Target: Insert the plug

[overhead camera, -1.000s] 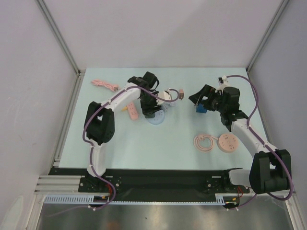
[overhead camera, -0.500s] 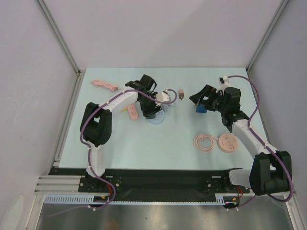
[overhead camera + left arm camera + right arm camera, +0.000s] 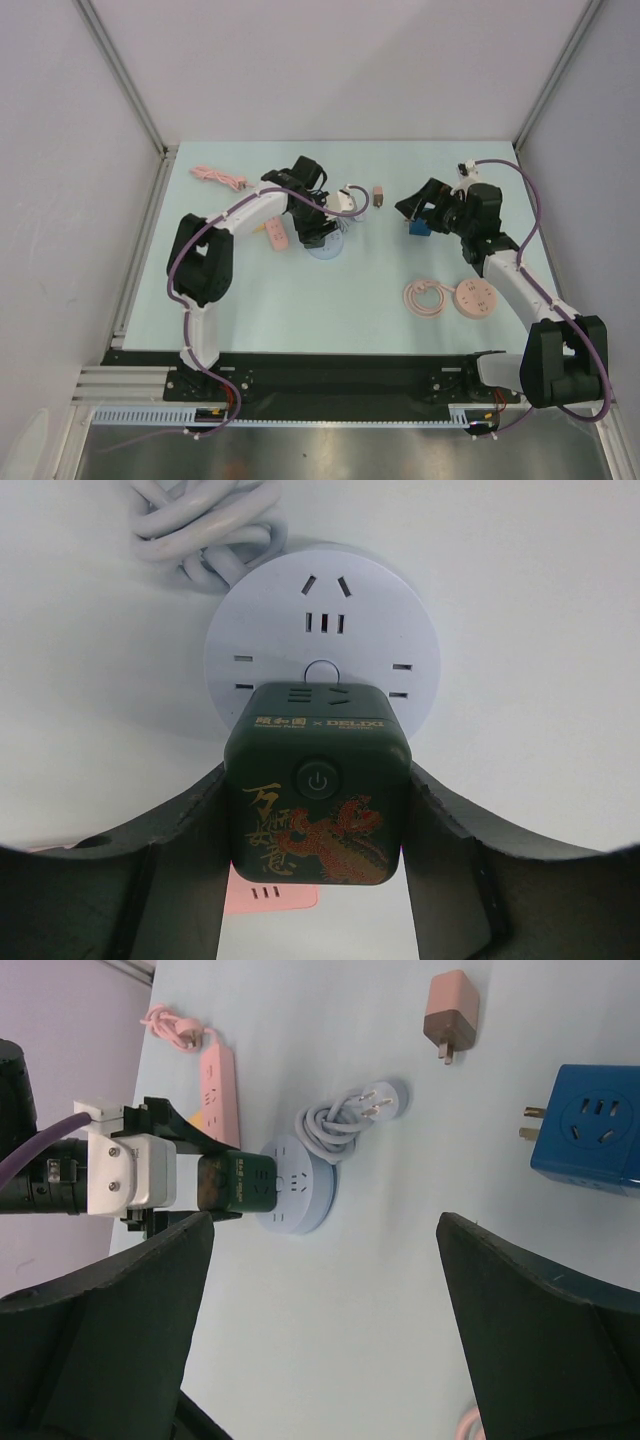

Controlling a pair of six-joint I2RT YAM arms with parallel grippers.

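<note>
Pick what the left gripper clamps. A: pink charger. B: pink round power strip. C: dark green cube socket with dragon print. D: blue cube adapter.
C: in the left wrist view the left gripper presses both fingers against the sides of the dark green cube socket.

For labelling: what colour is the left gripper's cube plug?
Cube plug: dark green, gold-red dragon; left wrist view.

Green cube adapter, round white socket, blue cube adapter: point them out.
green cube adapter [image 3: 316, 780], left wrist view, power button
round white socket [image 3: 325, 603], left wrist view, face between slot groups
blue cube adapter [image 3: 598, 1125], right wrist view, middle of socket face
</note>
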